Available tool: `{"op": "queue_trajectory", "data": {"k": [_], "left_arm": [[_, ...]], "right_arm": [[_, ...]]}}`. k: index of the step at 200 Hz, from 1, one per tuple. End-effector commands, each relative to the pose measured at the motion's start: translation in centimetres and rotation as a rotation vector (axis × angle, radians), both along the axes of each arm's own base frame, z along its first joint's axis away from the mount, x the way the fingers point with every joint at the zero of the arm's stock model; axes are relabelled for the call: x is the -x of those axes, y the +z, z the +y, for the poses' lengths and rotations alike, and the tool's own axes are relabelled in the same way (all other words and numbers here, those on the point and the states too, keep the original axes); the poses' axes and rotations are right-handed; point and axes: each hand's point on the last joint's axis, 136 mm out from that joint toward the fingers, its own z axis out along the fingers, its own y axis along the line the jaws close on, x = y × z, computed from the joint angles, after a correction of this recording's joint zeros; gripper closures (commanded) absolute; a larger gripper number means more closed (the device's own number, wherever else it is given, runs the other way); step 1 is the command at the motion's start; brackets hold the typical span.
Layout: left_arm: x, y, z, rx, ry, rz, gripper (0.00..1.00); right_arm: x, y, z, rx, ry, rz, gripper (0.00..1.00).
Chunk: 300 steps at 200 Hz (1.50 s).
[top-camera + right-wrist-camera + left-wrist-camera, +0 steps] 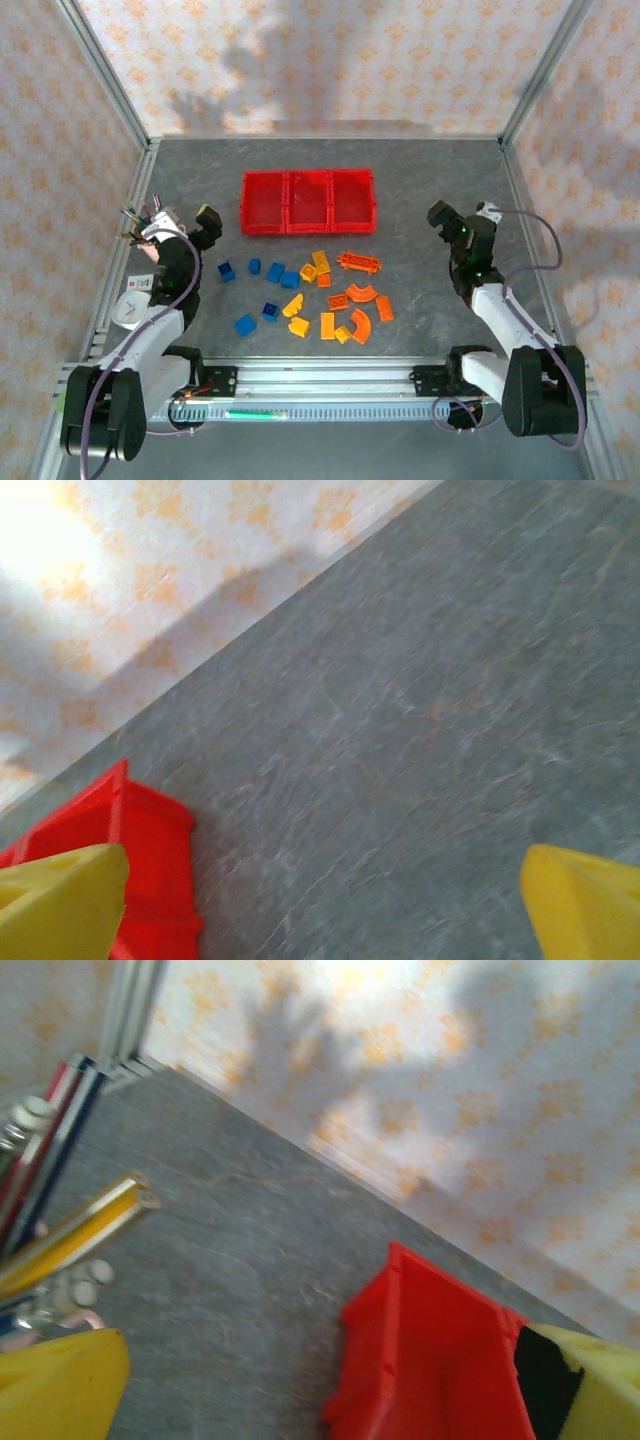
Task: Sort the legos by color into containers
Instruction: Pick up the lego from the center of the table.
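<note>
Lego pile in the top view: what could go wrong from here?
1. Yellow and orange legos lie packed together, some touching; the wide-open right gripper may pinch two colours at once.
2. Pens stand close beside the left gripper; a swing could knock them.

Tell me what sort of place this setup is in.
Probably a staged robot test cell, not a home: orange-patterned wall panels on bare aluminium frame posts box in a grey stone-look tabletop where small plastic toy bricks lie before three joined red plastic bins.
</note>
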Motion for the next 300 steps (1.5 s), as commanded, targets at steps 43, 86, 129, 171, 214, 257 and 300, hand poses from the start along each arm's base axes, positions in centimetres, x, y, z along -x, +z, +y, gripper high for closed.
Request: {"op": "queue_trajectory", "data": {"k": [43,86,129,171,214,257,300], "left_arm": [[1.5,-0.6,-6.3,0.115,-0.278,0.094,0.01],[2.3,-0.5,-11.4,0.145,-0.417,0.172,0.01],[2.6,-0.8,-15.8,0.097,-0.505,0.275,0.01],[2.1,-2.3,-19.5,-0.041,-0.565,0.437,0.02],[2.5,-5.0,-21.9,-0.185,-0.591,0.615,0.10],[3.8,-8.0,-25.0,-0.304,-0.701,0.691,0.15],[4.1,-9.8,-26.9,-0.424,-0.770,0.724,0.21]], "right_arm": [[0.7,-1.3,6.4,-0.030,0.227,0.128,0.00],[2.5,-2.6,10.5,-0.004,0.338,0.186,0.00],[4.3,-3.7,14.0,-0.009,0.438,0.231,0.00],[6.0,-4.7,16.4,-0.010,0.509,0.287,0.00],[7.2,-5.7,17.4,-0.022,0.551,0.355,0.00],[8.8,-6.9,18.4,-0.031,0.599,0.407,0.00],[9.7,-7.5,18.9,-0.050,0.617,0.433,0.00]]}}
